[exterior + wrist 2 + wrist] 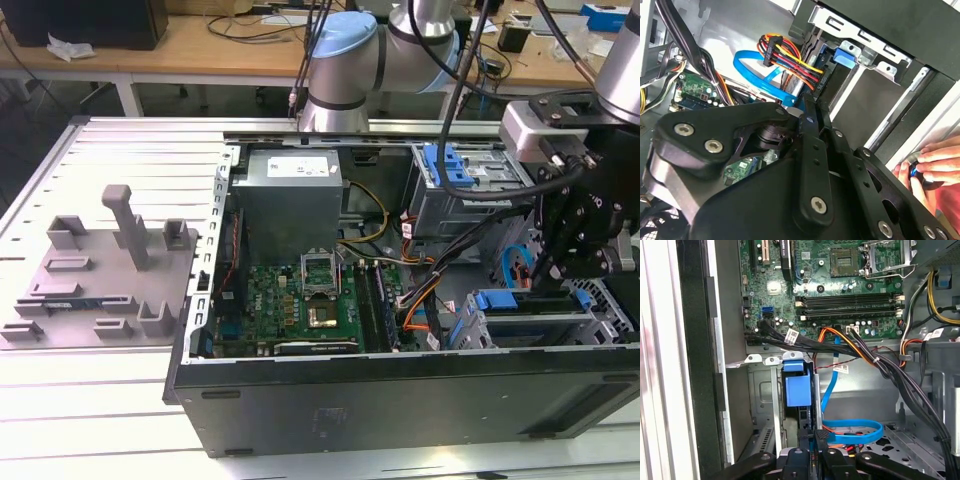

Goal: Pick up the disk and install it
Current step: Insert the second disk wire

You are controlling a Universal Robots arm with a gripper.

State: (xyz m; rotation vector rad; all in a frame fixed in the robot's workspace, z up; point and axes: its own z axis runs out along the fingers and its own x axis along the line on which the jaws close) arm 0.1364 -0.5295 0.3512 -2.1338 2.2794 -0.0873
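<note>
The disk (522, 300) sits edge-up in the grey metal cage (600, 325) at the front of the open computer case, on the exterior view's right. Its blue carrier handle (797, 390) shows in both wrist views (844, 54). Coloured power wires (790, 57) and a blue flat data cable (855, 432) run to the disk's near end. My gripper (560, 275) is closed on the disk's near end by the cable connector (812, 107). Its black linkage hides the contact point.
A second drive cage with a blue latch (447, 165) stands behind. The motherboard (300, 300) lies in the middle of the case, with bundled black cables (880, 365) crossing beside the cage. A person's hand (935, 160) rests outside the case wall. A grey fixture (100, 265) stands on the exterior view's left.
</note>
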